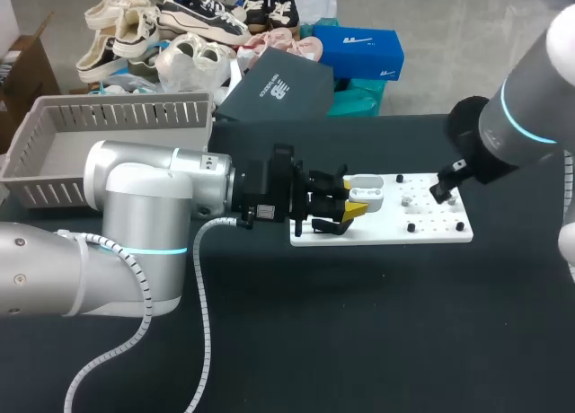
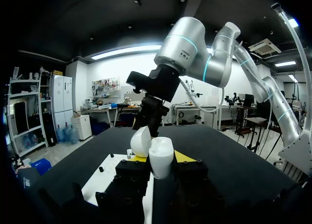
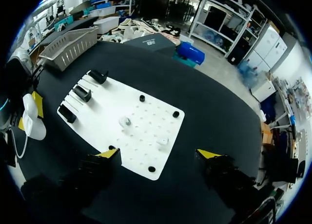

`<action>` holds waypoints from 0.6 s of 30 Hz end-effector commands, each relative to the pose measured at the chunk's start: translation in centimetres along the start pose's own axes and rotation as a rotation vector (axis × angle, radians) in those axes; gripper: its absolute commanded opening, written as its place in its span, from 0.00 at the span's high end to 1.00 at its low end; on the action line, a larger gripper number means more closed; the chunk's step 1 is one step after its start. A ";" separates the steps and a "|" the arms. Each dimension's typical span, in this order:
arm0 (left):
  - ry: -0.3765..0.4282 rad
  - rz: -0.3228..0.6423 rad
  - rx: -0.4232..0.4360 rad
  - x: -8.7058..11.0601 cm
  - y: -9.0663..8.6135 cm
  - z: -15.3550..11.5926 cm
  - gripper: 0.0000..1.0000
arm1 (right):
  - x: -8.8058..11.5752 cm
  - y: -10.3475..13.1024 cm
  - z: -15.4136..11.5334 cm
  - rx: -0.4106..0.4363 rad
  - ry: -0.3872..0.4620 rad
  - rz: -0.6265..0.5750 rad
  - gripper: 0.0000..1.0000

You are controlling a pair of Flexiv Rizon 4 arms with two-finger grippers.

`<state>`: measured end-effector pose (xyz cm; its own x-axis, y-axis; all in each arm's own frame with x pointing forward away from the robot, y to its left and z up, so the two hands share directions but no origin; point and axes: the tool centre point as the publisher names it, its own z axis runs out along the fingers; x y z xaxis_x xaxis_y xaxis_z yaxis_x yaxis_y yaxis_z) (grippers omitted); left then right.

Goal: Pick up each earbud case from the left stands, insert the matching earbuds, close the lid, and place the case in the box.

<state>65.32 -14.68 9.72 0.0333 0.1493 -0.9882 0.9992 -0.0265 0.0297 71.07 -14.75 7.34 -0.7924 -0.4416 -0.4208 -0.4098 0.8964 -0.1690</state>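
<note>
A white earbud case with its lid swung open stands upright between the yellow tips of my left gripper, which is shut on it. In the head view that gripper holds the case over the left end of the white board. My right gripper hangs above the board's right part, fingers wide open and empty. From the right wrist, its gripper looks down on two small white earbuds on the board. Three black stands line the board's far end.
A grey slatted basket sits at the table's back left. A dark shoe box and a blue box lie behind the board. Small black pegs dot the board. The left arm's white cable trails over the black table.
</note>
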 end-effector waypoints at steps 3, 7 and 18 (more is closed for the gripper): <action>-0.001 0.002 -0.003 0.1 0.0 0.1 1.00 | -0.9 0.7 1.9 0.217 0.032 -0.008 0.08; -0.001 0.002 -0.003 0.1 0.0 0.1 1.00 | -0.9 0.4 2.7 0.228 0.058 -0.006 0.20; -0.001 0.002 -0.003 0.1 0.0 0.1 1.00 | -0.7 -0.4 4.3 0.221 0.120 0.035 0.50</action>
<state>65.31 -14.69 9.72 0.0333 0.1493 -0.9882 0.9992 -0.0265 0.0297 73.30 -15.00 4.29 -0.8535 -0.4031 -0.3301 -0.2920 0.8948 -0.3376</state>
